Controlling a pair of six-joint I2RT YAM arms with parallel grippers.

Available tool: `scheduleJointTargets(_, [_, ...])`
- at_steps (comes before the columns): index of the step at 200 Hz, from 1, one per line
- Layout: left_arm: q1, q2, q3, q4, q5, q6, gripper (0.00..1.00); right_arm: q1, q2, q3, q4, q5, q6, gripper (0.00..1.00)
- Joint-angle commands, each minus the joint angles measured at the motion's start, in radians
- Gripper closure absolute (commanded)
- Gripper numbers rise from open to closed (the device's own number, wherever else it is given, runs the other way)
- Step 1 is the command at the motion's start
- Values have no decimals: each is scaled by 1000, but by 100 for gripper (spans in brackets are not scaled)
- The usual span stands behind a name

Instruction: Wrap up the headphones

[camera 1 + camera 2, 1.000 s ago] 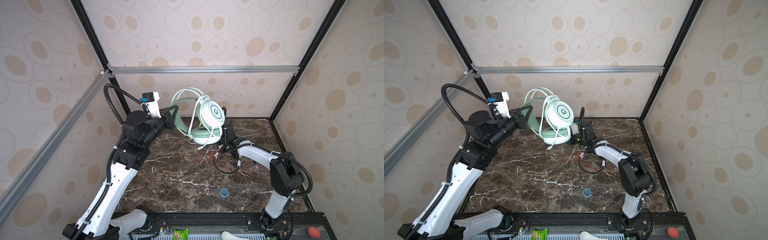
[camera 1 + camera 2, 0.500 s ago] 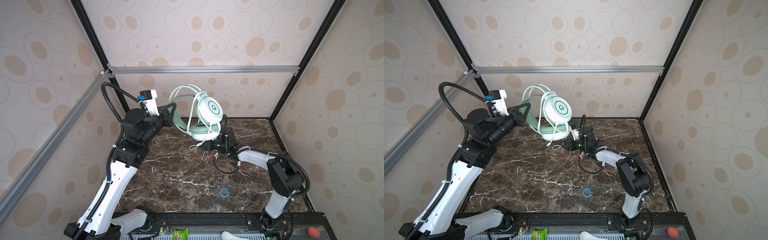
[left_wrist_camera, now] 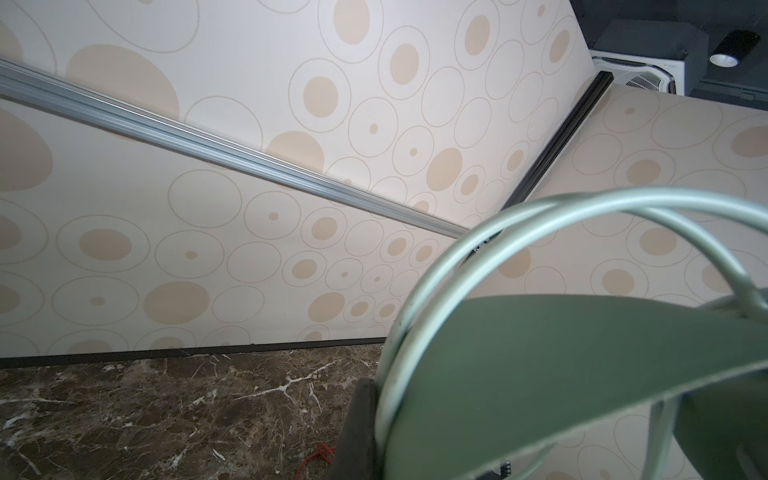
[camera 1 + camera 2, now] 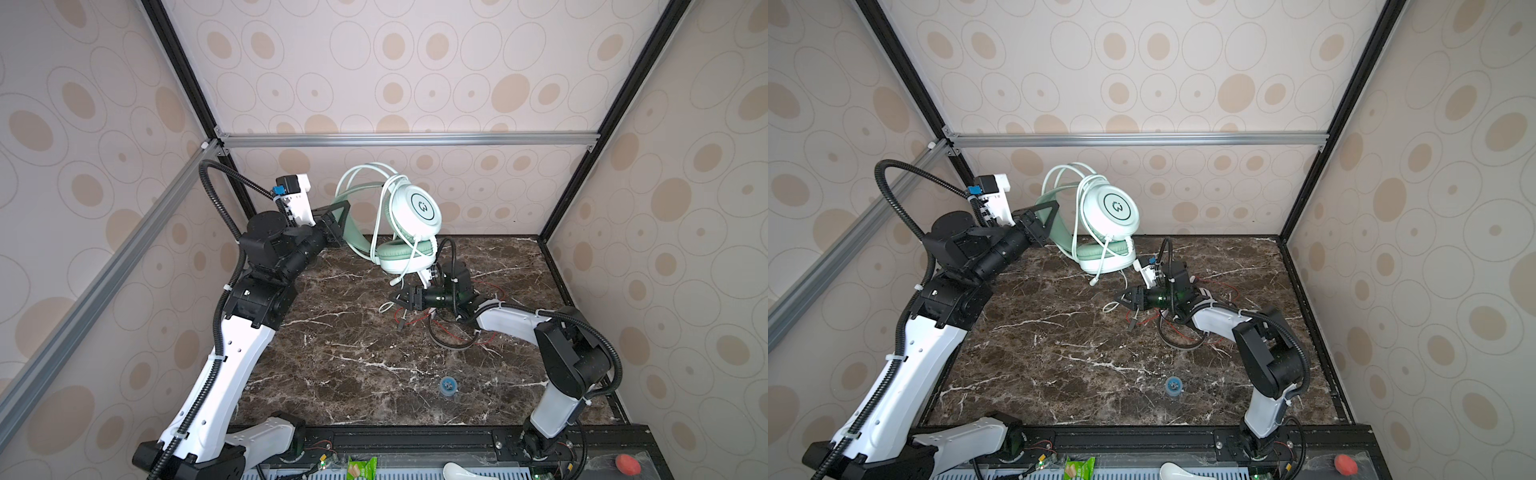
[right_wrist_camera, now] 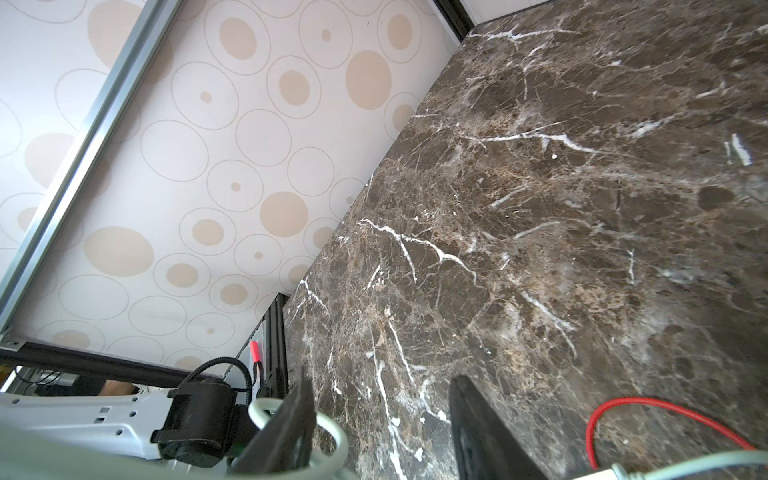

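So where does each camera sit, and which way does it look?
Both top views: high in front, looking down on table, both arms, mint headphones.
Left wrist: behind the left hand, facing back wall past the headband.
Right wrist: behind the open right hand, skimming the table.
Shared: both wrist views catch the red cord.
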Motion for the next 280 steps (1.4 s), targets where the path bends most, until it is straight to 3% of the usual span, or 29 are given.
scheduleJointTargets(1, [15, -5, 78, 103, 24, -65, 100, 10, -38, -15, 40, -64, 14, 44])
scheduleJointTargets(159, [131, 17, 70, 133, 94, -162, 100, 93, 19, 20, 37, -182, -21, 39])
scheduleJointTargets(222, [142, 35, 74, 113, 95, -169, 100, 99, 40, 3, 164, -222, 63, 38])
scheduleJointTargets(280, [174, 44, 70, 81, 108, -153, 100, 98, -20, -39, 73, -238, -5, 38])
